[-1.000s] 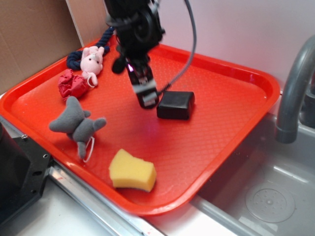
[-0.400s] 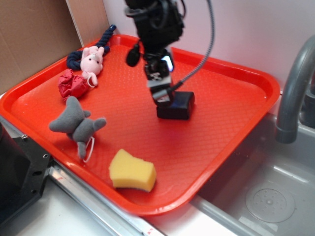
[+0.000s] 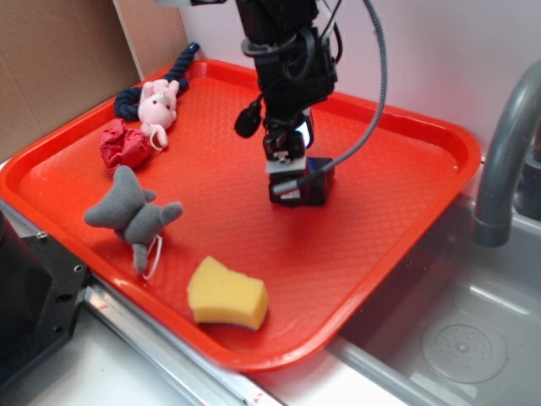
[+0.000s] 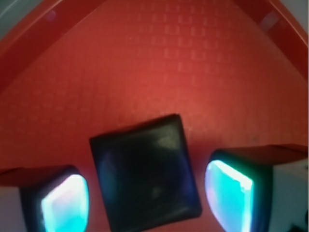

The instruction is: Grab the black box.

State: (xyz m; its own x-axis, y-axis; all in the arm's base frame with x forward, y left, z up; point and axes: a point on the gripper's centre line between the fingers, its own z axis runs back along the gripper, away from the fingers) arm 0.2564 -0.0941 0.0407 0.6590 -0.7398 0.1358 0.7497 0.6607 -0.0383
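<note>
small matte black rectangular box (image 4: 146, 175) sits ctr of red textured plastic tray (image 3: 397, 161), lower ctr in wrist view. black robot gripper (image 4: 145, 198) is over it, jaws spread, one glowing pad (image 4: 63, 203) each side of box, small gaps visible, no contact. yellow sponge (image 3: 226, 294) lies lower ctr of exterior view.

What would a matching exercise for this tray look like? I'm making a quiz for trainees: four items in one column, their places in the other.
Items:
1. black box
2. yellow sponge
3. pink plush
4. grey plush

Places:
A. near front edge of the red tray
B. between the fingers of the gripper
C. far left corner, by the blue rope
D. left side, below the red cloth

Pairs: 1-B, 2-A, 3-C, 4-D
</note>
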